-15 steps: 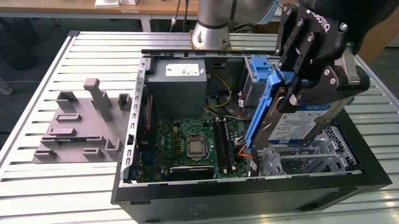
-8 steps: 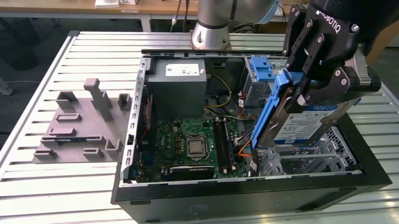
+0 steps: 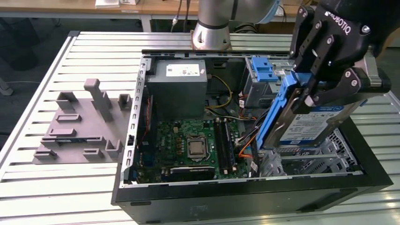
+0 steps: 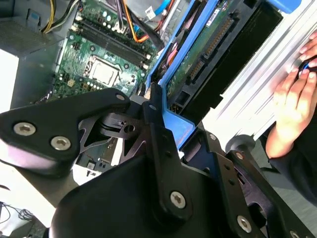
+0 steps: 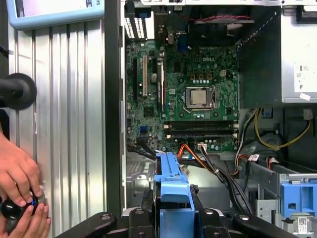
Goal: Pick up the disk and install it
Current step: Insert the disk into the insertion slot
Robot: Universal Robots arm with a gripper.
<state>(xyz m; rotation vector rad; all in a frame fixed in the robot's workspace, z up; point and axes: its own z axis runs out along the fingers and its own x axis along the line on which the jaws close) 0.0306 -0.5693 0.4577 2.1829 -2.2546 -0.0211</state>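
Bright even light; case [image 3: 250,202] interior shadowed; glare on table slats [image 3: 93,47].

Computer case [image 3: 250,199] on bench [image 3: 93,51], centre of frame, fixture plate [image 3: 78,129] on bench at the exterior view's left, power supply [image 3: 178,89] in case upper centre, motherboard [image 3: 187,147] below it, disk [image 3: 319,124] upright in claw [image 3: 325,96] at the exterior view's right, above drive cage [image 3: 312,161].

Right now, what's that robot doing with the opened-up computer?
The robot arm's end effector is shut on the disk, gripping it by its blue carrier and holding it on edge above the open computer case, over the metal drive cage at the exterior view's right. The disk isn't seated yet. A person's hand touches a small black knob on the table beside the case.
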